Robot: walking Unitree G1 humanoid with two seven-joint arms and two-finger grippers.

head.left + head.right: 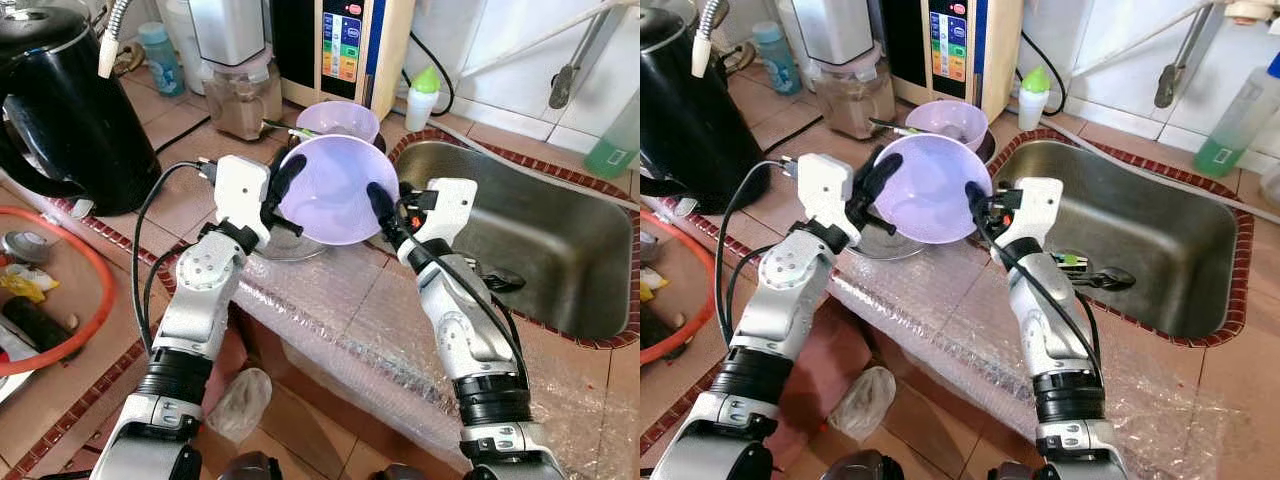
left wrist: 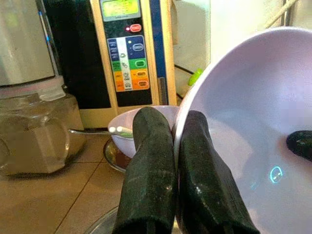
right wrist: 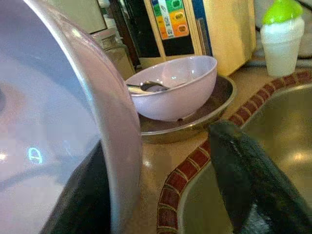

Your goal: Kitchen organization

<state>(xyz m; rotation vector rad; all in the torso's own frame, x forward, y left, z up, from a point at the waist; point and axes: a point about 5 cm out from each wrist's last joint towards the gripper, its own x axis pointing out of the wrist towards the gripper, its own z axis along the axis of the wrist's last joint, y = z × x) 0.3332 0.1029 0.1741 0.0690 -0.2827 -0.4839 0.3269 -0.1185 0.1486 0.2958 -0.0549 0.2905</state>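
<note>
**Here, the left gripper holds one lilac bowl**

The lilac bowl [image 1: 335, 190] is tilted, just left of the sink [image 1: 560, 250]. The left gripper [image 1: 283, 186] pinches its left rim; the right gripper [image 1: 385, 217] is open around its right rim. A second bowl [image 1: 340, 120] stands behind it.

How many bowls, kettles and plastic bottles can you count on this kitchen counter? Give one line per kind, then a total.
Lilac bowls: 2, the held bowl and the bowl behind it
Black kettles: 1
Plastic bottles: 3
Total: 6
</note>
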